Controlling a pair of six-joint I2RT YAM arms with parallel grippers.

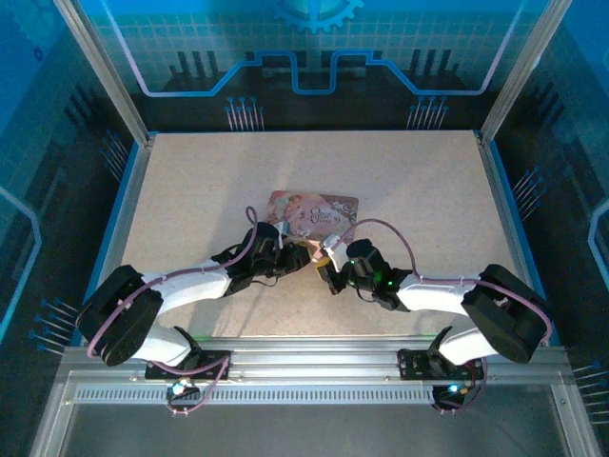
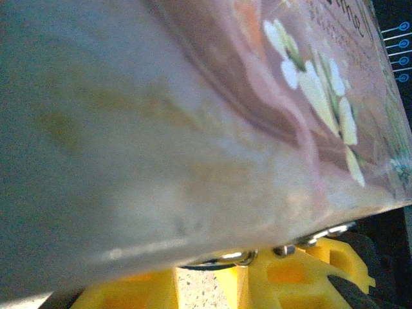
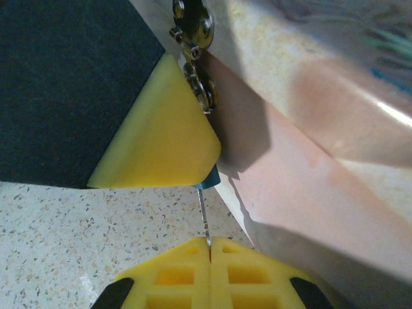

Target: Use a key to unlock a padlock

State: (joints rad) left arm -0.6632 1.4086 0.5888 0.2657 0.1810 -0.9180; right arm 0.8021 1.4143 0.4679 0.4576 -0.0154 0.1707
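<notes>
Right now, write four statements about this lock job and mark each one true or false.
1. The right gripper is shut on the key. True.
2. The pink box sits at the far left corner of the table. False: it lies near the middle.
3. The key lies loose on the table. False: it is pinched between the right gripper's fingertips.
4. The key points up at the bluish padlock. True.

The key [image 3: 204,219], a thin metal blade, stands nearly upright, its upper end meeting the padlock [image 3: 210,179]; the padlock shows a small bluish corner, just beside the pink box [image 3: 309,193].
</notes>
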